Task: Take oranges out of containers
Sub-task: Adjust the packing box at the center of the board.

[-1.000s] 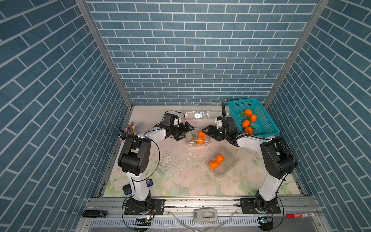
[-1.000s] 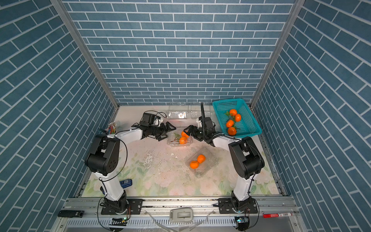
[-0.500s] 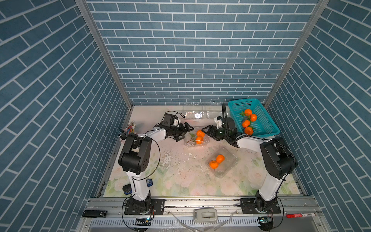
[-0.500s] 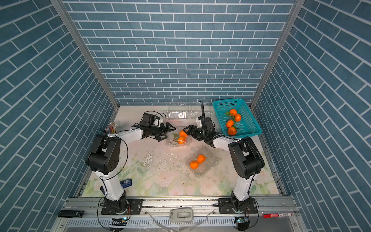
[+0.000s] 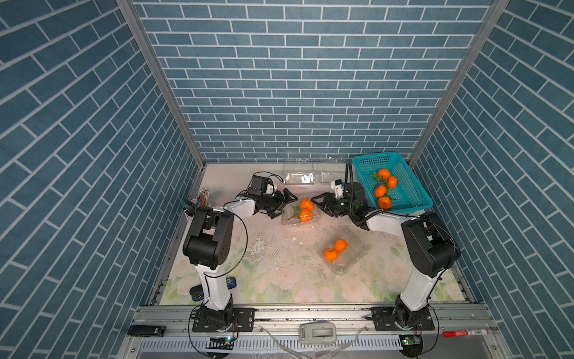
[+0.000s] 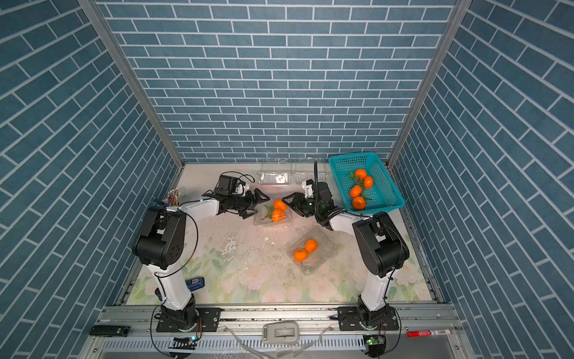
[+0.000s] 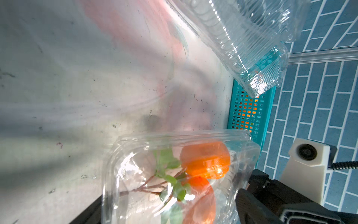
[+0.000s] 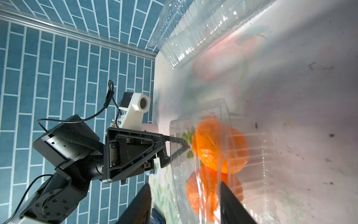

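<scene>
Four oranges (image 5: pixel 384 174) sit in the basket (image 5: pixel 413 192); still boxed are the near pair (image 5: pixel 341 245) and the far pair (image 5: pixel 307 204), between the wide-open left tool (image 5: pixel 284 205) and the right tool (image 5: pixel 321 206), whose grip I can't make out.

Bright even light; blurry, glary wrist views

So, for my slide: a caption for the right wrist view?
Left gripper and right gripper flank a clear clamshell holding two oranges.
</scene>
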Motion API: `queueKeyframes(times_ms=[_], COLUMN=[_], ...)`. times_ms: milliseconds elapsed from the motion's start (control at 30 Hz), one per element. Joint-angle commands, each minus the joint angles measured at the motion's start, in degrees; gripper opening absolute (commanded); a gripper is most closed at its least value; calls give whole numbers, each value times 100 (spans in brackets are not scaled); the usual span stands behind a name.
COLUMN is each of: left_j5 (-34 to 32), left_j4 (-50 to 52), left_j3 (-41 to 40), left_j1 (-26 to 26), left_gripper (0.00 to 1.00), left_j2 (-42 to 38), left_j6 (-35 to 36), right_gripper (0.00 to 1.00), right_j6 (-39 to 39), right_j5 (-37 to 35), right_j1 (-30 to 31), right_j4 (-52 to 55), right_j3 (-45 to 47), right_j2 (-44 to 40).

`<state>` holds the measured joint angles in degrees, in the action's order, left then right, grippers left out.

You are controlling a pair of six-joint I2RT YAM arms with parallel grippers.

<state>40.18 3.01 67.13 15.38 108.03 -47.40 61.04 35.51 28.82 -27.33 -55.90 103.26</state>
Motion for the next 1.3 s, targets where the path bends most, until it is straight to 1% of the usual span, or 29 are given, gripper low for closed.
queueKeyframes(times_ms=[0,133,300,533,700,1000,1133,1267], left_j5=[148,164,195,239,253,331,327,243], left_j4=[-116,-141,-190,-257,-252,-327,-183,0], left_j3=[-34,-34,-42,-57,-43,-51,30,37], left_j1=[-7,-17,-17,-17,-17,-17,-49,-240], left_gripper=[99,99,99,99,99,99,99,99], left_j2=[69,69,60,77,87,131,111,26], left_j6=[-6,-25,-42,-84,-97,-173,-121,-72], right_gripper=[50,45,44,40,35,30,25,18], right_j6=[309,257,330,723,1210,1501,1598,1757], right_j5=[362,395,366,372,382,163,9,-207], right_j1=[54,97,171,327,353,382,355,335], right_j4=[-141,39,29,-445,-1090,-1337,-1375,-1338], right_j3=[-68,-80,-54,-105,11,132,262,382], right_j2=[106,146,253,500,679,695,585,511])
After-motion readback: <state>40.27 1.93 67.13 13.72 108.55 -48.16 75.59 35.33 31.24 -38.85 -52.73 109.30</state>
